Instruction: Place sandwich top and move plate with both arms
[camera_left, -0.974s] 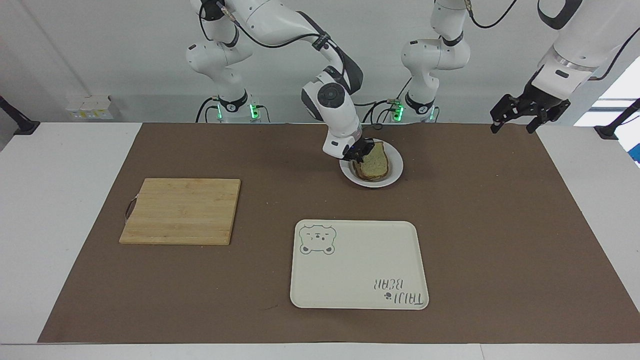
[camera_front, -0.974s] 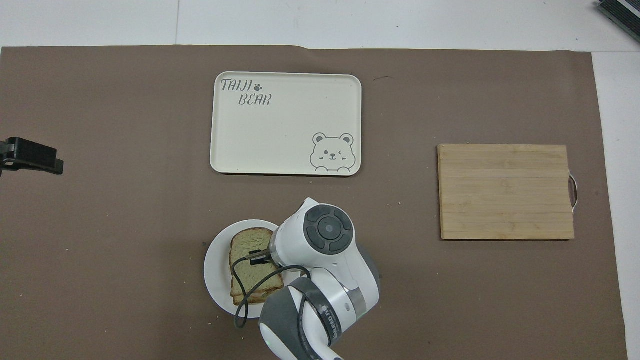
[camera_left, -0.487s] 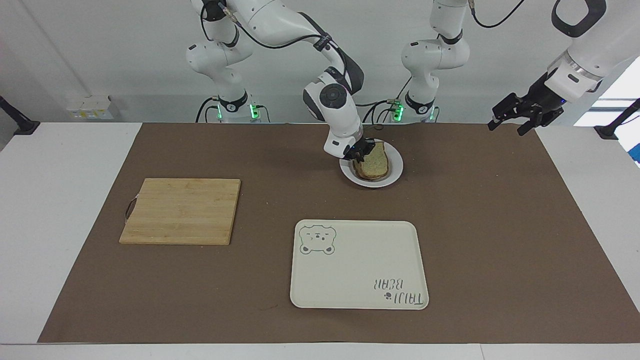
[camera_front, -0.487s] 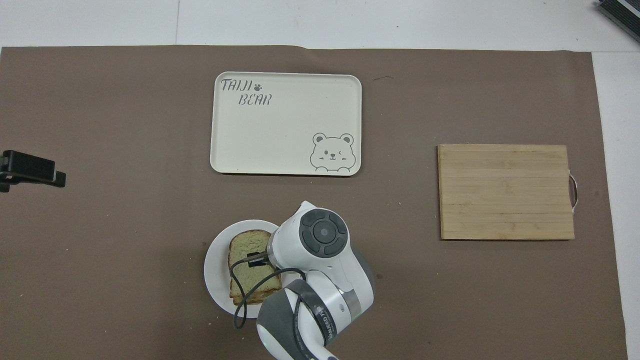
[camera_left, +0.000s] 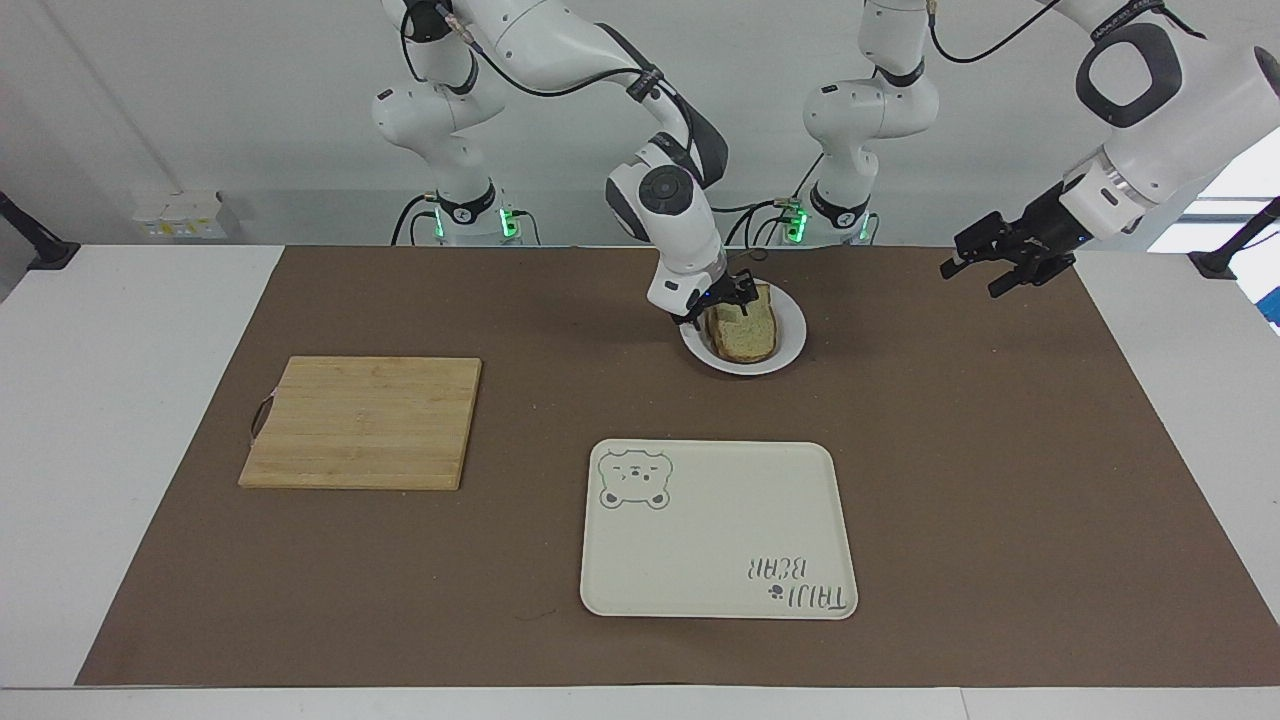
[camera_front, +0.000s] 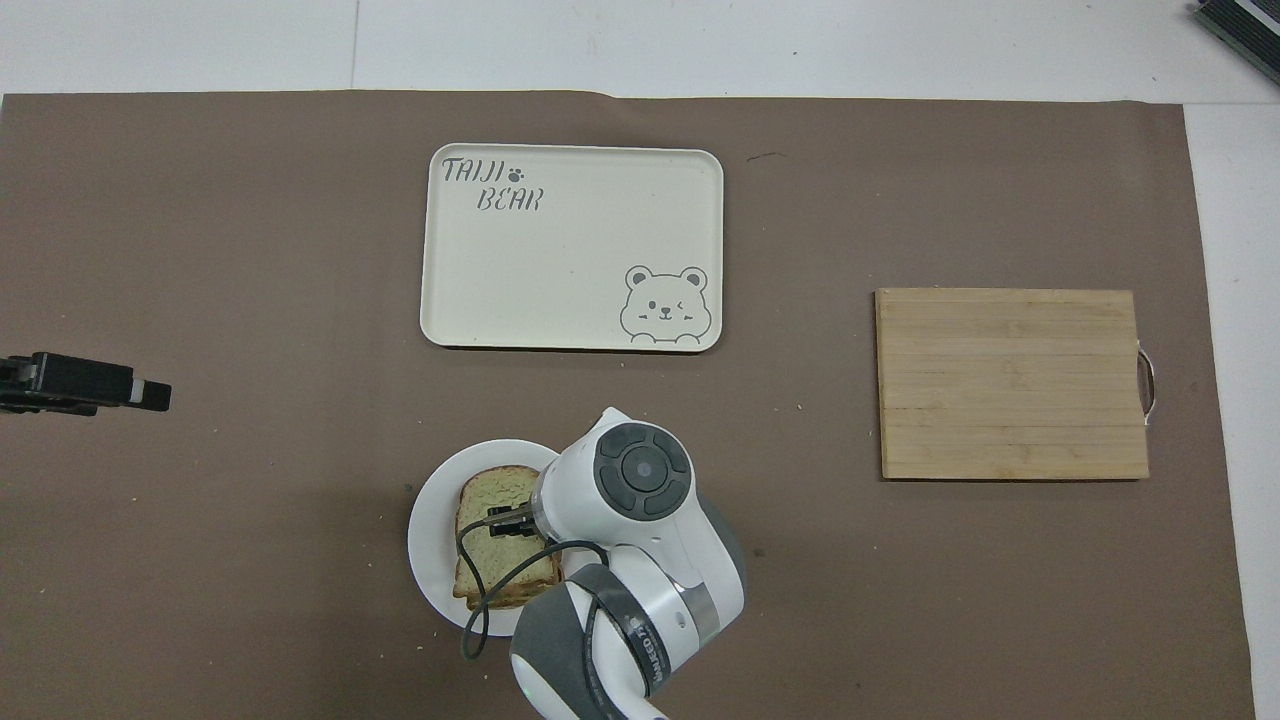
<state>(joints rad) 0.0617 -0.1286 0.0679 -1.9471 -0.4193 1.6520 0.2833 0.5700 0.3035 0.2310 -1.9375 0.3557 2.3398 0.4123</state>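
Speckled pale bread, the sandwich top (camera_left: 746, 328), lies flat on another slice on the plate (camera_left: 790, 345), which sits on the brown mat (camera_left: 1000, 450) close to the desk (camera_left: 100, 400) edge nearest the robots, about midway along it. The right pincer (camera_left: 722, 303) stands just over the slice's edge on the right arm's side, its fingers (camera_left: 741, 291) spread apart with the bread below them rather than clamped. The left pincer (camera_left: 1000, 265) hangs in the air over the mat near the desk's corner at the left arm's end, well apart from the plate, fingers parted and holding nothing. A cream tray (camera_left: 718, 530) with a bear drawing lies farther from the robots than the plate. A wooden cutting board (camera_left: 362, 422) lies toward the right arm's end of the desk.
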